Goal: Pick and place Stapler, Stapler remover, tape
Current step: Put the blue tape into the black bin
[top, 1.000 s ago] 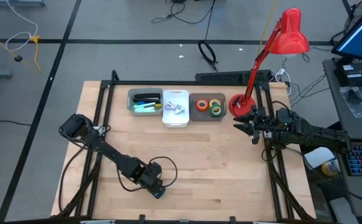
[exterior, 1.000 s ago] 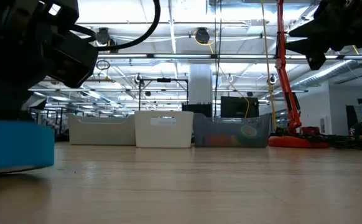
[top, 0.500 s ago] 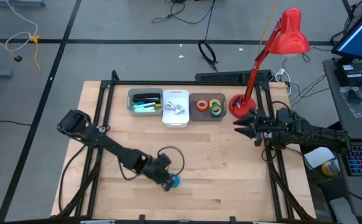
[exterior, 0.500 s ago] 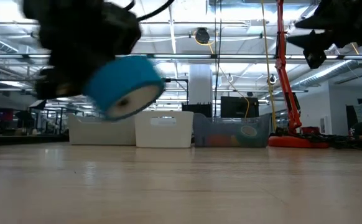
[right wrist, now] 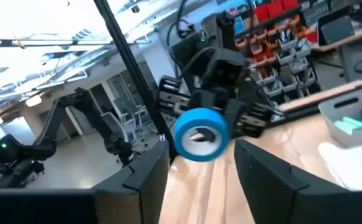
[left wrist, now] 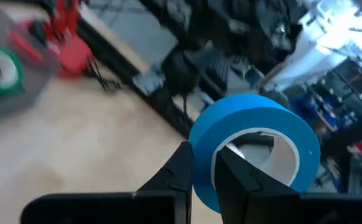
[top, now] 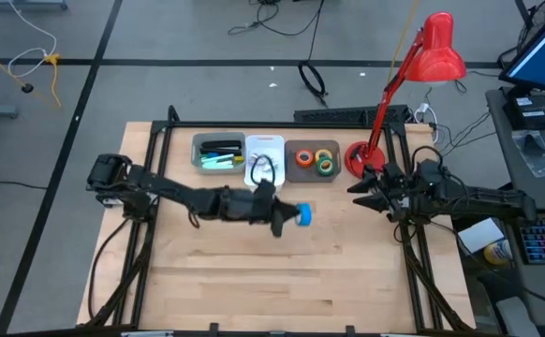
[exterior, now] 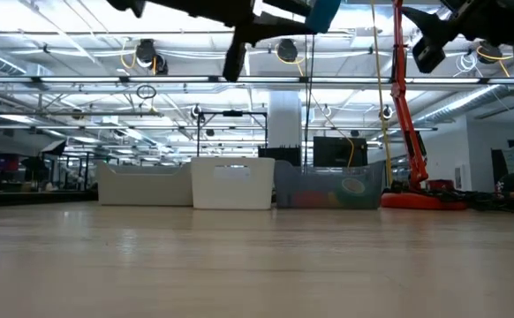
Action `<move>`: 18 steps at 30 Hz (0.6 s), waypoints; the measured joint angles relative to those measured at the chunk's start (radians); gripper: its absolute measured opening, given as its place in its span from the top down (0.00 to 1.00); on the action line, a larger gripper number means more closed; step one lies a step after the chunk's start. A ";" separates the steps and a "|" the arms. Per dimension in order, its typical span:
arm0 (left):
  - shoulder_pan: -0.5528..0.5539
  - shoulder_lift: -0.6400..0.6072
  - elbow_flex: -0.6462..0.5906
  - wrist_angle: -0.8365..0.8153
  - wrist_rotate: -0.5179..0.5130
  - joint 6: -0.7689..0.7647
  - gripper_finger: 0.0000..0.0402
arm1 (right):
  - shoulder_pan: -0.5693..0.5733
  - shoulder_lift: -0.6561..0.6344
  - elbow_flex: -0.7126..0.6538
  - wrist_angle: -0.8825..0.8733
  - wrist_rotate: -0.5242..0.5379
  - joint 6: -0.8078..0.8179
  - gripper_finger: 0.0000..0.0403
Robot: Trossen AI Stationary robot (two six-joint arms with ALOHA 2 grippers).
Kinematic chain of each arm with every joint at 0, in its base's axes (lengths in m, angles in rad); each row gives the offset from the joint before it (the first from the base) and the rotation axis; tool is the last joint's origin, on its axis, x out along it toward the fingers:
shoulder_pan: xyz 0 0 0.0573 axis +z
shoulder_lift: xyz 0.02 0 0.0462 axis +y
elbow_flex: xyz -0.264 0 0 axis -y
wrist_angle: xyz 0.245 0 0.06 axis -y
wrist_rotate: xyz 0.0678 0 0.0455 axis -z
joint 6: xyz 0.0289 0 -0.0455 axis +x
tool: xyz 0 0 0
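Observation:
My left gripper [top: 291, 217] is shut on a blue tape roll [top: 303, 214] with a pale core. It holds the roll high over the middle of the table, just before the bins. The roll also shows in the left wrist view [left wrist: 255, 149], the right wrist view [right wrist: 199, 134] and the low view [exterior: 321, 12]. Orange, yellow and green tape rolls lie in the right grey bin [top: 313, 161]. A long black thing, perhaps the stapler, lies in the left grey bin [top: 218, 153]. I cannot make out the stapler remover. My right gripper [top: 357, 194] stands open at the table's right side. My left gripper pinches the blue roll's wall [left wrist: 203, 177]. One finger [left wrist: 234, 177] is inside the ring and the other finger [left wrist: 180, 169] is on the outside. The fingers reach out almost level toward the table's right side. The roll is lifted clear, its hole facing sideways.
A white bin [top: 264, 164] stands between the two grey bins at the far edge and holds small pale items. A red desk lamp [top: 422, 65] has its base [top: 359, 157] beside the bins, close to my right gripper. Bare wood lies toward the near edge.
My left gripper has lifted the blue tape roll off the table near the near edge. It has carried the roll up, toward the far edge and the right, up to the bins. It has tipped from pointing down to nearly level. My right gripper has tipped slightly upward.

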 joint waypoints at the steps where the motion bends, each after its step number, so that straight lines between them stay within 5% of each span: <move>1: 0.018 0.000 0.000 0.017 0.002 0.013 0.90 | 0.000 0.021 0.000 0.028 0.000 -0.001 0.55; 18: 0.211 0.001 0.046 0.132 0.083 0.136 0.89 | -0.004 0.419 0.001 0.442 0.139 -0.189 0.43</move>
